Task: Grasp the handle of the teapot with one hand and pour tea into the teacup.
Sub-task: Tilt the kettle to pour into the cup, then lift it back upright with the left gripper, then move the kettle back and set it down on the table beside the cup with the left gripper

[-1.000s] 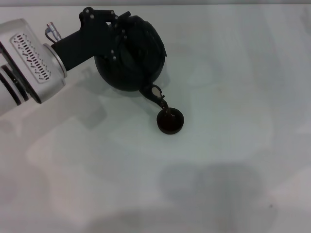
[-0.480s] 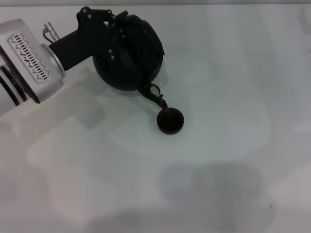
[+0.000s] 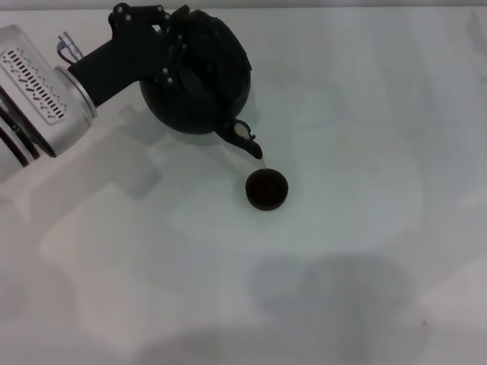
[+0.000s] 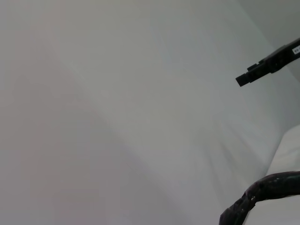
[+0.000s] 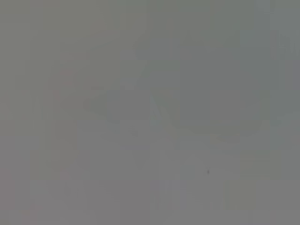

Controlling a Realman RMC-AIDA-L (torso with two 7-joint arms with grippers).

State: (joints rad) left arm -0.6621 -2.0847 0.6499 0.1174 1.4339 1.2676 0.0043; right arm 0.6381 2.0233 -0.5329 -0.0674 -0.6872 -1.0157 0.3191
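Note:
The large matte-black teapot (image 3: 199, 76) hangs tilted above the white table, its spout (image 3: 245, 138) pointing down toward the teacup. My left gripper (image 3: 169, 42) is shut on the teapot's handle at the pot's top; the handle is mostly hidden behind the gripper. A thin stream of tea runs from the spout into the small dark teacup (image 3: 267, 188), which stands on the table just below and right of the spout. A curved black part of the handle (image 4: 262, 192) shows in the left wrist view. My right gripper is out of view.
The white table (image 3: 342, 251) spreads all round the cup, with soft shadows near the front. The right wrist view shows only bare grey surface (image 5: 150, 112).
My left gripper has lifted the teapot up and back a little, so the spout tip has risen clear of the cup. The cup has not moved.

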